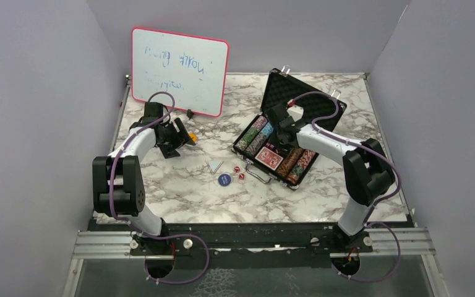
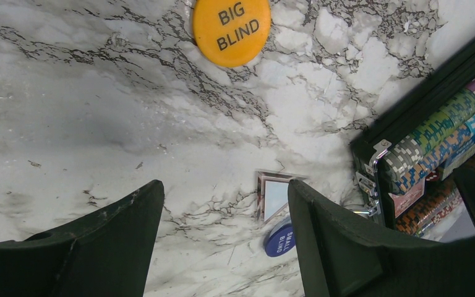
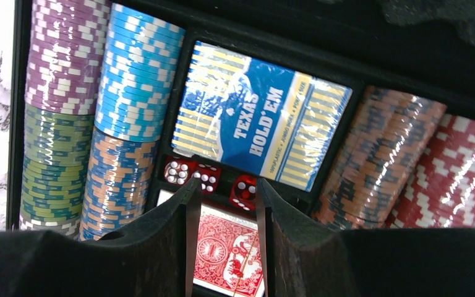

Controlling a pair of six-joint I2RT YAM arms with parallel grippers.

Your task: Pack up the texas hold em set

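The case (image 1: 282,93) lies open at the table's (image 1: 161,198) right, with chips (image 3: 133,74), cards (image 3: 260,117) and three dice (image 3: 244,192) already inside. Two dice (image 1: 236,168), a blue button (image 1: 224,179) and an orange button (image 2: 231,28) wait outside, lid unshut. Left jaws are spread wide, empty, near the orange button; right jaws are slightly parted, empty, over the packed dice.

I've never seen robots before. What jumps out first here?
The open black case on the right grabs you first, packed with striped chip stacks beside a blue Texas Hold'em card box, the right hand poised over it. On the left, a bright orange Big Blind button lies on the marble tabletop ahead of the open left hand; a pink-framed whiteboard stands behind.
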